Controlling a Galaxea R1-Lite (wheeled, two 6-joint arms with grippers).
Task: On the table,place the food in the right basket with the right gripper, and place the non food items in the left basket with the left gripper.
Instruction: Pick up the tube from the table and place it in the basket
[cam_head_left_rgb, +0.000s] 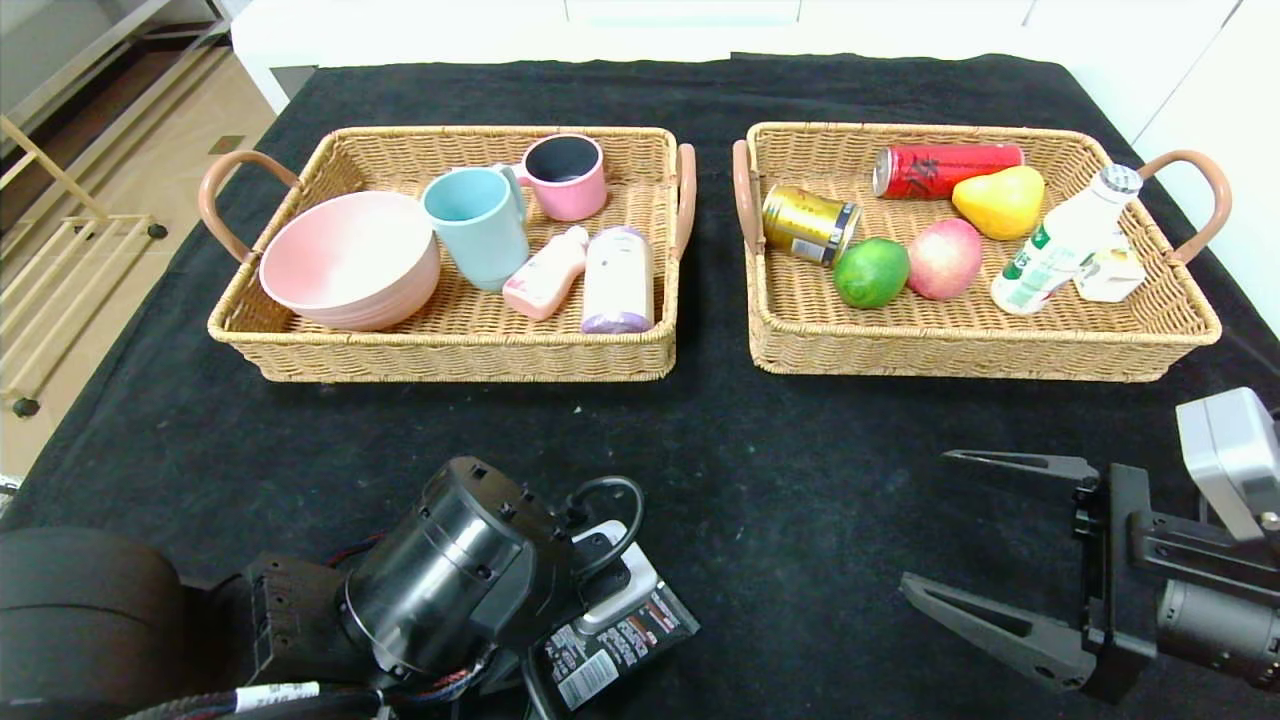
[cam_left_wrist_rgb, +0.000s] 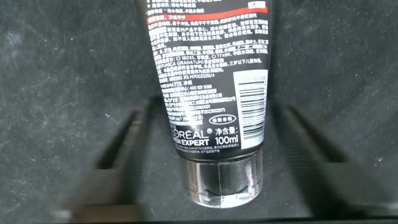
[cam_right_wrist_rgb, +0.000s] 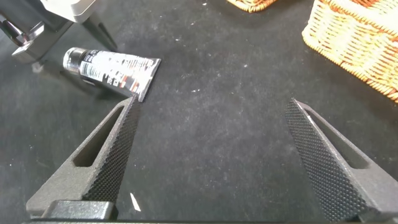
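**Me:** Straddling the tube (cam_left_wrist_rgb: 211, 93) with my left gripper (cam_left_wrist_rgb: 208, 155): one finger (cam_left_wrist_rgb: 115, 149) on each side of it, both clear of it, so I am open around it and not gripping.

**Other:** Where does it lie?

**Me:** On the table (cam_head_left_rgb: 780, 480), at the near edge, left of centre, well short of the left basket (cam_head_left_rgb: 450, 350). Its long axis runs near-left to far-right, cap toward my wrist, and my fingers flank the cap end across that axis. Closing should pinch the sides.

**Other:** And your right side?

**Me:** The right gripper (cam_head_left_rgb: 925, 525) hangs near right, wide open and empty, well apart from the tube. The left is plainly nearer.

**Other:** What do the views add?

**Me:** From the head my wrist hides the cap and fingers; only the tube's tail shows. The left wrist view shows the flanking; the right wrist view shows the whole tube lying flat.
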